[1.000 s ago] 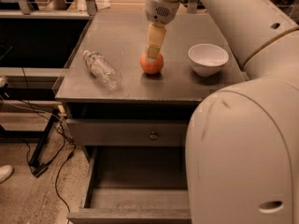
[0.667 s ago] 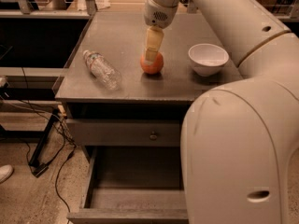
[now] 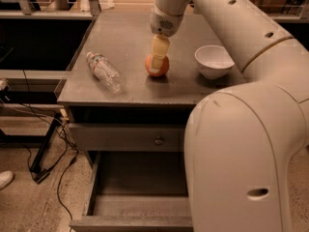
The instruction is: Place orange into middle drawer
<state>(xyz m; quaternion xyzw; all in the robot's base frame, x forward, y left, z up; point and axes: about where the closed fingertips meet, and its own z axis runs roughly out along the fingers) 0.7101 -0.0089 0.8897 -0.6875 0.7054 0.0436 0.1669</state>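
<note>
Three things on the grey counter (image 3: 120, 33): orange (image 3: 165, 67) near the middle, white bowl (image 3: 214, 61) to its right and apart from it, clear plastic bottle (image 3: 105, 71) lying on its side to the left, cap end toward the back. Down on the orange with the tool (image 3: 157, 67), straight from above, its pale yellow part across the front of the fruit. Clamped on it or only set around it: cannot tell. Orange resting on the counter, well above and behind the open drawer.

Below the counter edge, a closed grey drawer front (image 3: 120, 137) with a small round knob (image 3: 158, 140). Under that, middle drawer (image 3: 140, 178) pulled out toward the camera, with flat floor, low left wall and front rim in view. Right part hidden behind the big white arm (image 3: 241, 129).

Arm filling the right side of the view, curving from lower right up and over to the tool at top centre. On the floor at left, dark cables (image 3: 58, 178) beside the cabinet, and the toe of a white shoe (image 3: 5, 179) at the edge.
</note>
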